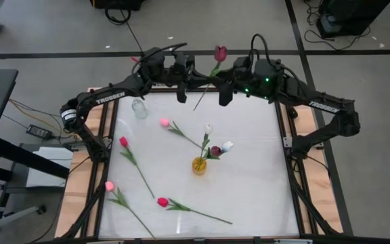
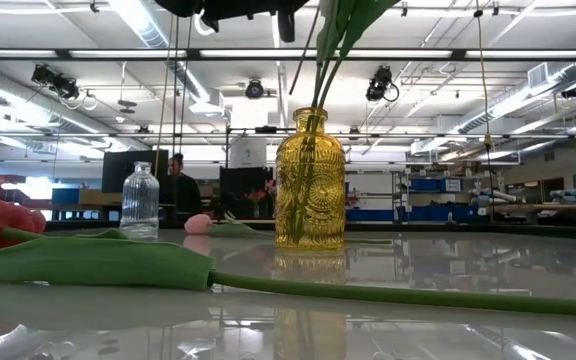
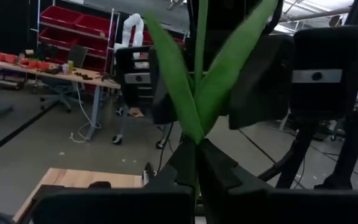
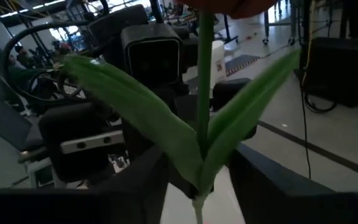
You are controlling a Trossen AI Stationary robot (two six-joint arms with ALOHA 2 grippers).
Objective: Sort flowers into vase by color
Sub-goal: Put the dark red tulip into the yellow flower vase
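A dark purple-red tulip (image 1: 220,52) is held in the air over the table's far edge, where both arms meet. Its stem (image 1: 207,80) runs down between them and its two leaves (image 3: 185,93) spread just above the fingers. My left gripper (image 3: 196,171) is shut on that stem. My right gripper (image 4: 197,193) faces it from the other side, open, one finger on either side of the stem. The amber vase (image 1: 199,165) holds white tulips (image 1: 208,127) and a dark one. A small clear vase (image 1: 139,108) stands near the far left corner. My left gripper pinches the tulip's stem (image 3: 197,163) between its two fingers just below where the leaves branch off. The fingers come level from the table's left, across the stem. The tulip is lifted clear and stands about upright, head up, lower stem end hanging free.
Two pink tulips (image 1: 164,123) (image 1: 109,186) and two red tulips (image 1: 123,141) (image 1: 162,201) lie flat on the white tabletop, left and near of the amber vase (image 2: 310,180). The clear vase (image 2: 140,200) is empty. The right third of the tabletop (image 1: 256,169) is bare.
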